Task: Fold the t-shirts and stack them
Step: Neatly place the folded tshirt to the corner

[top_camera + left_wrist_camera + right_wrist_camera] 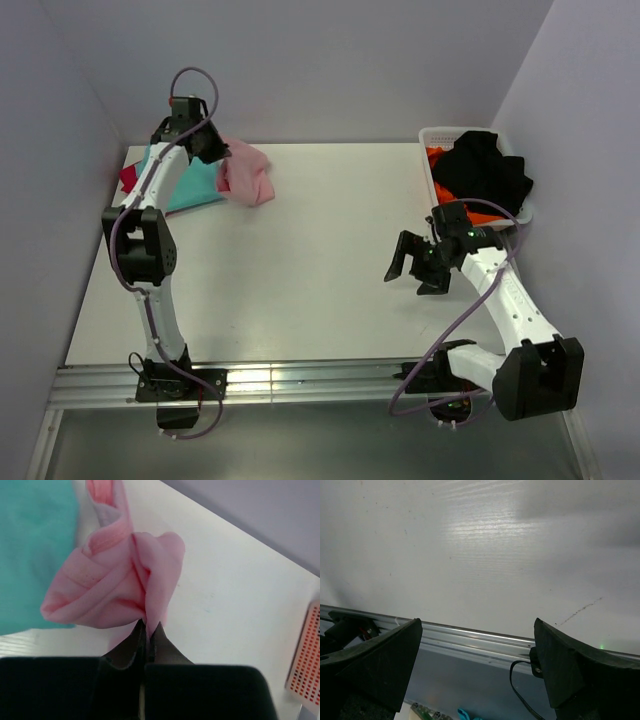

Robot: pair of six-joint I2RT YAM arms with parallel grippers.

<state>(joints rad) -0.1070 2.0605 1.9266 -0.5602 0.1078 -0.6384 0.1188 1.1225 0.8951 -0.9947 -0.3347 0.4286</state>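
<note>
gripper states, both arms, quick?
Left gripper: closed, pinching the pink shirt.
Right gripper: open, holding nothing.

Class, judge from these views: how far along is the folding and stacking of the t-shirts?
Seemingly done: the teal t-shirt lies flat on the red t-shirt in the far left corner. In hand: the left gripper is shut on the pink t-shirt, bunched at the teal one's edge. Left: folding and stacking the pink one, probably also the clothes in the basket. The right gripper is open and empty.
</note>
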